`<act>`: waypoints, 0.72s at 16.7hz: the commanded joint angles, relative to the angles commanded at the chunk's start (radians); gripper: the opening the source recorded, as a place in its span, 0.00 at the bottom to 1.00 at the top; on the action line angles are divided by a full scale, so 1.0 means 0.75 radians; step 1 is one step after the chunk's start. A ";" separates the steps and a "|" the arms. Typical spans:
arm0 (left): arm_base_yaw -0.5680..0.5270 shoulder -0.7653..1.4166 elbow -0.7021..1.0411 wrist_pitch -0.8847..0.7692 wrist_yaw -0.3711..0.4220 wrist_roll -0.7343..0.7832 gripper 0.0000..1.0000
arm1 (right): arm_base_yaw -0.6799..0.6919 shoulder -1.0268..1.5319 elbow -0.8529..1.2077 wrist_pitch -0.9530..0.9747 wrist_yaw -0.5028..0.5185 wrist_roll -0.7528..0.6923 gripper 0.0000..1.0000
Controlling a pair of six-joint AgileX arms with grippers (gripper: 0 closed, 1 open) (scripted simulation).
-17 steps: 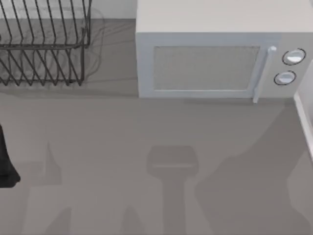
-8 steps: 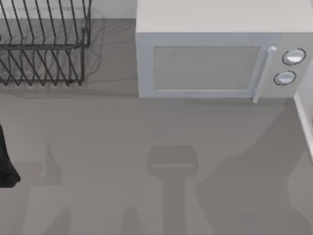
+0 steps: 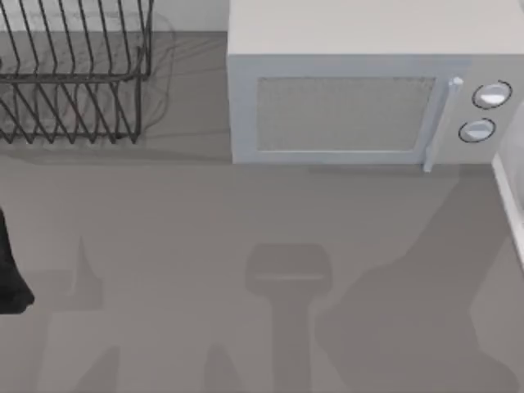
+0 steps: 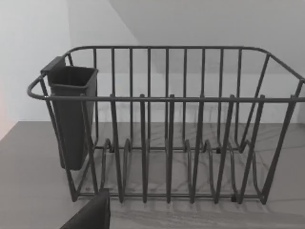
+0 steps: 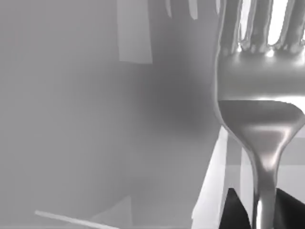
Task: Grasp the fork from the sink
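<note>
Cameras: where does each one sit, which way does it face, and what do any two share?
Top view: above the table, looking down on the microwave and dish rack; left arm at the left edge.
Left wrist view: faces the dish rack and its cutlery holder.
Right wrist view: close on the fork between the right end effector fingers.
Shared: top and left wrist views both show the rack.

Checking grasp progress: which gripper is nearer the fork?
Right. The right gripper has the fork handle between its fingers. The left gripper faces the dish rack, no fork near it.
</note>
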 joint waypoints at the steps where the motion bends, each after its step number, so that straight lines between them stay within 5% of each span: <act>1: 0.000 0.000 0.000 0.000 0.000 0.000 1.00 | 0.000 -0.012 0.042 -0.056 0.000 -0.001 0.00; 12: 0.000 0.000 0.000 0.000 0.000 0.000 1.00 | -0.001 -0.143 0.371 -0.510 -0.002 -0.002 0.00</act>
